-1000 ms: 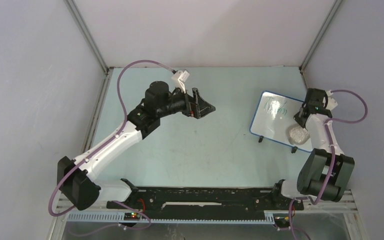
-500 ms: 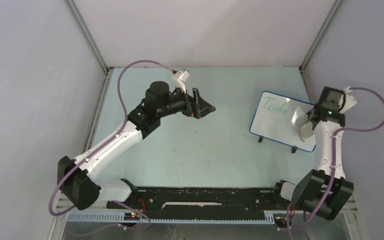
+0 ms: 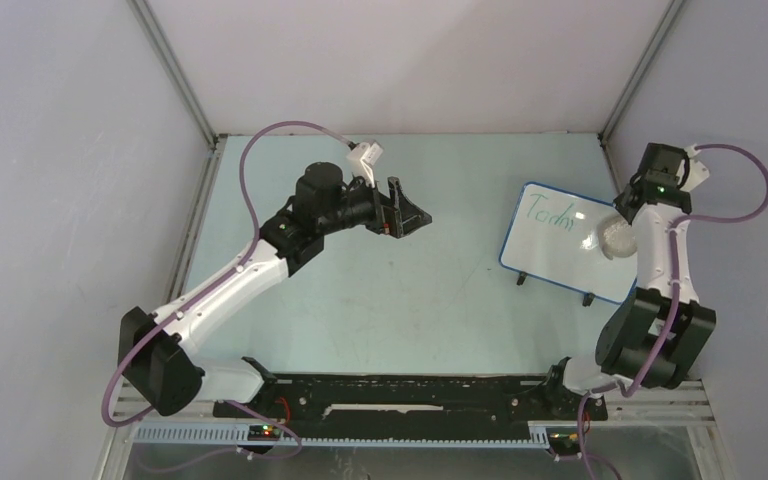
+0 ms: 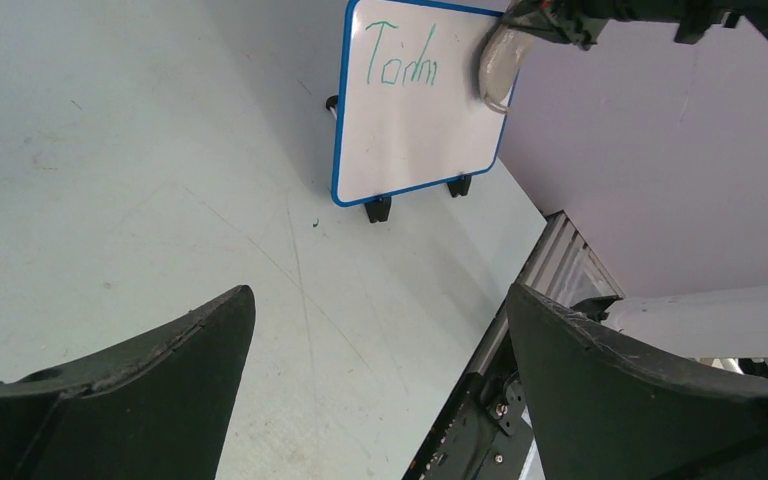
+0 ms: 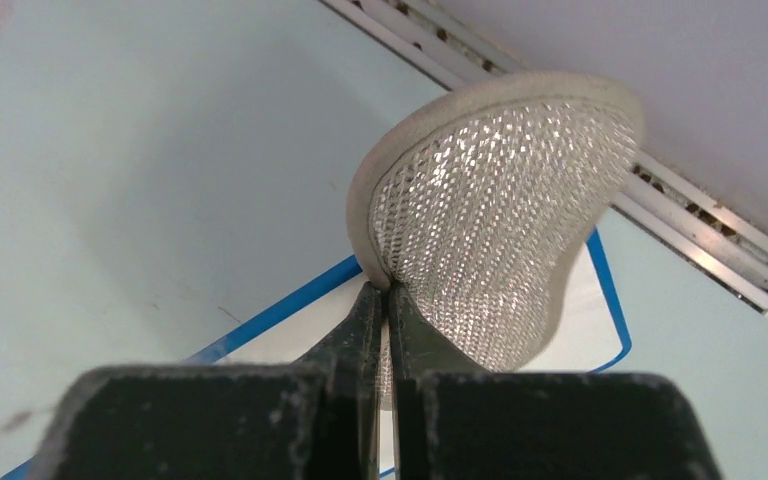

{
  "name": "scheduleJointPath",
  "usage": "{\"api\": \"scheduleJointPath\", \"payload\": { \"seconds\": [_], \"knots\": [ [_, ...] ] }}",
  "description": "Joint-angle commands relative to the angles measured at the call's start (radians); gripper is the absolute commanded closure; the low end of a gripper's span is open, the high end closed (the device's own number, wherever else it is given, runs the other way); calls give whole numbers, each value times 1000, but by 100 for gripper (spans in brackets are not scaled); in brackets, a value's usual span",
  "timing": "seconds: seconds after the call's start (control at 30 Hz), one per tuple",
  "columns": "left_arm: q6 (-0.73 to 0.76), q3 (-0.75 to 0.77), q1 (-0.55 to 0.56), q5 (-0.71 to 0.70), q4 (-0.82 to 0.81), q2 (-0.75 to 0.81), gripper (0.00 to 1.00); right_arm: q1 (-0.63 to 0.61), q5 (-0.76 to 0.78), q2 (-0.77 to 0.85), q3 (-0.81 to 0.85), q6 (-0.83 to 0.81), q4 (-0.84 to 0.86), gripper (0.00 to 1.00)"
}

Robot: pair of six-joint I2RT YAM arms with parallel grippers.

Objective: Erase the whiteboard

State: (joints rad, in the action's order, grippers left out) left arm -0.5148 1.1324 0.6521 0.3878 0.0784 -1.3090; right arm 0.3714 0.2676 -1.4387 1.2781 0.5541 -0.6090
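Right claw (image 3: 621,226) closed tight on the rim of a grey-beige oval sponge pad (image 3: 617,238), fingers pressed together with only the pad's edge between them. In the right wrist view, right claw (image 5: 388,297) at bottom centre, with the sponge pad (image 5: 490,225) fanning out past the fingertips, silvery mesh face toward the camera.

Directly under and ahead of that claw, the whiteboard (image 3: 558,250): white, blue-rimmed, propped on small black feet (image 4: 378,209) on the pale green table (image 3: 440,290). Pad at the board's end nearest the right claw; cannot tell whether touching the surface. Green handwriting (image 3: 550,213) on the board just beside the pad, on the side toward the left claw.

Left claw (image 3: 415,216) well apart from the board, pointing across the table at it. From the left wrist, left claw (image 4: 380,390) spread wide with nothing between the fingers; whiteboard (image 4: 415,130) far ahead of the fingertips, green handwriting (image 4: 402,62) near its top, sponge pad (image 4: 498,62) at its upper right edge.
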Motion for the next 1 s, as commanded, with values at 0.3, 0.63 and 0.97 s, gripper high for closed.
{"api": "scheduleJointPath", "payload": {
  "seconds": [0.3, 0.63, 0.97],
  "knots": [
    [12, -6, 7, 2, -12, 12, 2, 15, -35, 61, -368, 57, 65, 100],
    [15, -5, 7, -2, -9, 13, 2, 16, 30, 246, -222, -4, 3, 100],
    [31, 1, 7, -17, 4, -6, 2, 24, 23, 111, 23, -2, 8, 100]
  ]
}}
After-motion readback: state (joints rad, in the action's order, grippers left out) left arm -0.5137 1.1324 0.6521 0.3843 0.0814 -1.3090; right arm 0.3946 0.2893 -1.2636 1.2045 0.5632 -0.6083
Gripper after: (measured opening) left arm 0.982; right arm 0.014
